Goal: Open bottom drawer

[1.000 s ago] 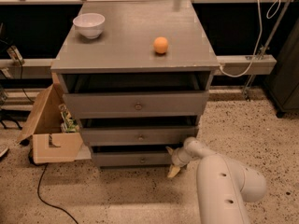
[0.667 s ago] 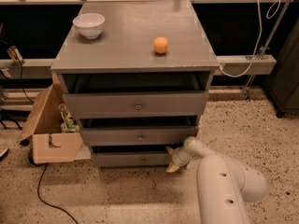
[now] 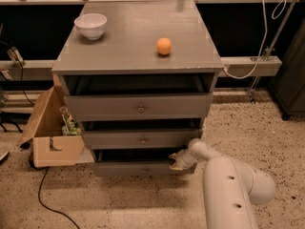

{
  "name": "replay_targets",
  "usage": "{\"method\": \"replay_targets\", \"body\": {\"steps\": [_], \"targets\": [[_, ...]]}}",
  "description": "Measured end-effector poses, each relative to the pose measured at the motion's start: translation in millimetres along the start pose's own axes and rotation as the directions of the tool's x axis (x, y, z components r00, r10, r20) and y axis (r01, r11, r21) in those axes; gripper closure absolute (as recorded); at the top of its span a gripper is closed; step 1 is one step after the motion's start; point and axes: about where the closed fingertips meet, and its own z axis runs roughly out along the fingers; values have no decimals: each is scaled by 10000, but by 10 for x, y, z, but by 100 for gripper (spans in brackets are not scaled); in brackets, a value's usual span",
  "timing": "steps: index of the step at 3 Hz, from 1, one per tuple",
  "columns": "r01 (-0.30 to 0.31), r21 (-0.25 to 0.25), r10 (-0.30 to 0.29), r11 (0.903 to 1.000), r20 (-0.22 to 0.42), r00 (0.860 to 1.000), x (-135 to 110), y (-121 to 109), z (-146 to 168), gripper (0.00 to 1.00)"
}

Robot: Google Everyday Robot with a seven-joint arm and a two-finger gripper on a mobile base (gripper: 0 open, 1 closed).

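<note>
The bottom drawer (image 3: pixel 138 168) is the narrowest grey drawer of the grey cabinet (image 3: pixel 138 46), with a small round knob (image 3: pixel 145 170) in the middle of its front. It stands pulled out a little, with a dark gap above its front. My gripper (image 3: pixel 176 161) is at the drawer's right end, at the top edge of the front, on the end of my white arm (image 3: pixel 228 185). Above it are the mid-sized drawer (image 3: pixel 143 138) and the widest top drawer (image 3: pixel 139 107), both slightly out.
A white bowl (image 3: pixel 91 26) and an orange ball (image 3: pixel 164 46) sit on the cabinet top. An open cardboard box (image 3: pixel 50 128) stands on the floor at the cabinet's left. A black cable (image 3: pixel 47 194) runs over the speckled floor. A white cable (image 3: pixel 259 42) hangs at the right.
</note>
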Motion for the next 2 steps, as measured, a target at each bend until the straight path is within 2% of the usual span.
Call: {"method": "replay_targets", "body": {"steps": [1,2], "targets": [[1,0,-1,10000,0,10000,-24,-9,-44,97],[1,0,-1,10000,0,10000,-24,-9,-44,75]]}}
